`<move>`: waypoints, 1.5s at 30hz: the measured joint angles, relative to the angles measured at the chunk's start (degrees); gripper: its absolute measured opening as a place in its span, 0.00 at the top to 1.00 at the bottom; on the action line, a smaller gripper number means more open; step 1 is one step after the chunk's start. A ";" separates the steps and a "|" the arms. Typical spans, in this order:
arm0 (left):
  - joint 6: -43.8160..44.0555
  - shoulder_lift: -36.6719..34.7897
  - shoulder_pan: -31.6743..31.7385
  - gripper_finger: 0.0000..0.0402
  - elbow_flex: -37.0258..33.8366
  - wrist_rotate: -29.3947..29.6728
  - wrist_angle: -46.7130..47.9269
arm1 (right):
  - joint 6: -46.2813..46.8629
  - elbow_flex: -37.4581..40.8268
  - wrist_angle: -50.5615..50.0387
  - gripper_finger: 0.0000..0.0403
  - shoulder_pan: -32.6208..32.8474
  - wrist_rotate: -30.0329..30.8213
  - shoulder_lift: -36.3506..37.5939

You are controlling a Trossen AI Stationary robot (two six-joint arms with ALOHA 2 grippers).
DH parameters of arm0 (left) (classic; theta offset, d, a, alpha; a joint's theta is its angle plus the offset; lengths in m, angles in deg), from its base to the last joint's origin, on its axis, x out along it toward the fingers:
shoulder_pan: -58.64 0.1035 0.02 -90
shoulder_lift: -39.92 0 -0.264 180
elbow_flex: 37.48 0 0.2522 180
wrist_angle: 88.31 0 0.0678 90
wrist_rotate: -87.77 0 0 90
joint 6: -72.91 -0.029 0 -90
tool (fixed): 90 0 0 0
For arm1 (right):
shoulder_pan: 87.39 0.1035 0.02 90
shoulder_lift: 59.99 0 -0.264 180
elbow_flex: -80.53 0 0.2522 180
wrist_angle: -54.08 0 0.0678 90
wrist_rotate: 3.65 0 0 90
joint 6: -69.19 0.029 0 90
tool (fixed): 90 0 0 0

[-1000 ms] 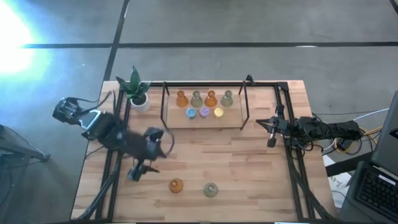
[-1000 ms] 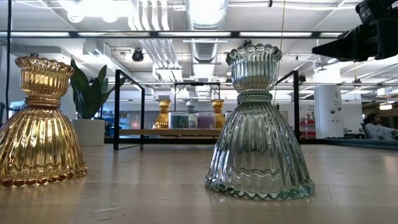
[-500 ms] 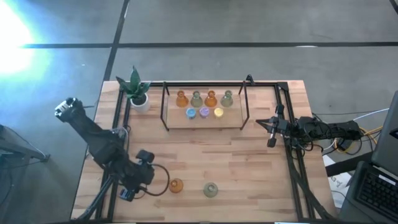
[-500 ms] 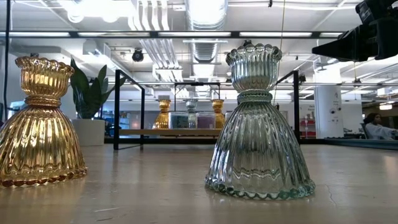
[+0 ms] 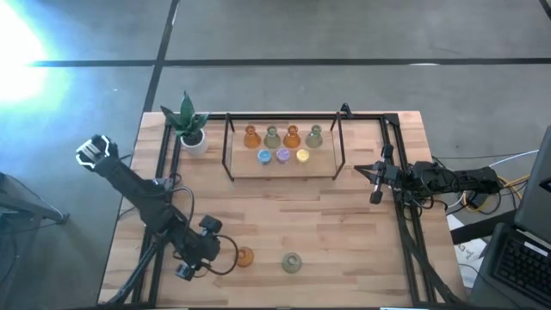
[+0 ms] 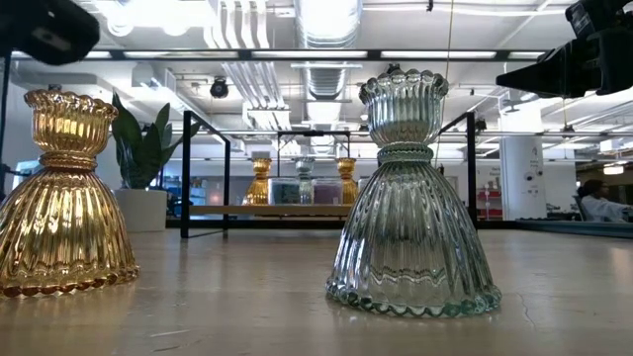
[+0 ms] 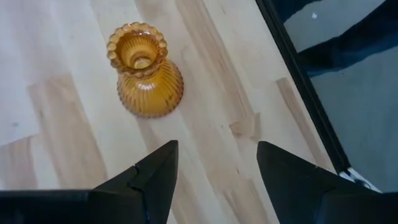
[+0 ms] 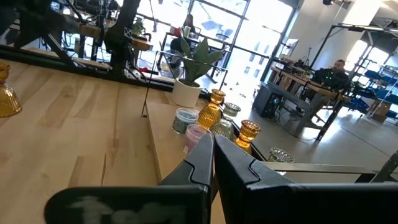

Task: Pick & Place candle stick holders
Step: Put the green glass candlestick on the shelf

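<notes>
While seven of the candle stick holders sit together on a low wooden tray [image 5: 320, 169] at the table's far side, two stand apart on the bare wood near the front edge. On the tray, the back row [image 5: 282, 136] runs amber, olive-green, amber, olive-green, and in front of it stand three smaller round ones: blue [image 5: 264, 156], purple [image 5: 283, 155] and yellow [image 5: 302, 155]. A black metal frame [image 5: 228, 146] rises around the tray, with uprights at its corners.

Near the front edge, the loose amber holder [image 5: 244, 257] stands upright with its scalloped mouth up, and the loose green holder [image 5: 292, 263] stands upright beside it, well clear of it. The left gripper [image 5: 207, 256] hovers just beside the amber holder; in the left wrist view its fingers [image 7: 158, 171] stand spread apart with nothing between them, the amber piece ahead of them and untouched. The right gripper [image 5: 376, 185] waits at the right side of the table, beyond the frame, its fingers pressed together on nothing.

A potted green plant [image 5: 187, 122] in a white pot stands at the far left corner, outside the frame. The table [image 5: 344, 232] is pale wood planks. Behind it lies an open workshop with ceiling ducts and desks, where a person [image 8: 338, 67] sits.
</notes>
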 joint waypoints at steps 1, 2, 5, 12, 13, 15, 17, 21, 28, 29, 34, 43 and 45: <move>0.00 0.00 0.00 0.45 -1.02 0.01 -1.78 | -0.02 0.00 -0.01 0.98 -0.02 0.00 0.00; 0.02 0.00 0.02 0.45 -2.09 0.02 -3.79 | -0.02 0.00 0.00 0.98 -0.02 0.00 0.00; 0.19 0.00 0.07 0.45 -4.75 0.07 -8.43 | -0.02 0.00 0.00 0.98 -0.01 0.00 0.00; 0.24 0.00 1.19 0.45 -8.67 3.13 -15.69 | -0.01 0.00 0.00 0.98 -0.01 0.00 0.00; 0.27 0.00 1.43 0.45 -9.01 3.19 -15.93 | -0.01 0.00 0.00 0.98 -0.01 0.00 0.00; 0.65 0.00 1.74 0.45 -9.79 3.21 -16.05 | -0.02 0.00 0.00 0.98 -0.02 0.00 0.00; 0.71 0.00 2.09 0.45 -10.69 3.21 -16.59 | 0.00 0.00 0.00 0.98 -0.02 0.00 0.00; 1.05 0.11 3.22 0.45 -12.10 3.24 -17.90 | -0.02 0.00 -0.02 0.98 -0.02 0.00 -0.01; 2.74 0.20 5.48 0.45 -14.20 3.32 -22.13 | 0.00 0.00 0.00 0.98 -0.01 0.00 -0.02; 2.84 0.20 5.78 0.45 -14.55 3.19 -22.75 | -0.01 0.00 -0.01 0.98 0.00 0.00 -0.02; 2.08 0.20 7.18 0.45 -14.76 2.97 -23.78 | -0.02 0.00 0.00 0.98 -0.01 0.00 -0.02; 0.61 2.09 9.21 0.36 -14.46 2.95 -25.15 | -0.02 0.00 -0.02 0.98 0.00 -0.01 -0.02; 0.37 1.69 10.32 0.33 -13.78 3.06 -24.61 | -0.02 0.00 0.00 0.98 -0.02 0.00 -0.02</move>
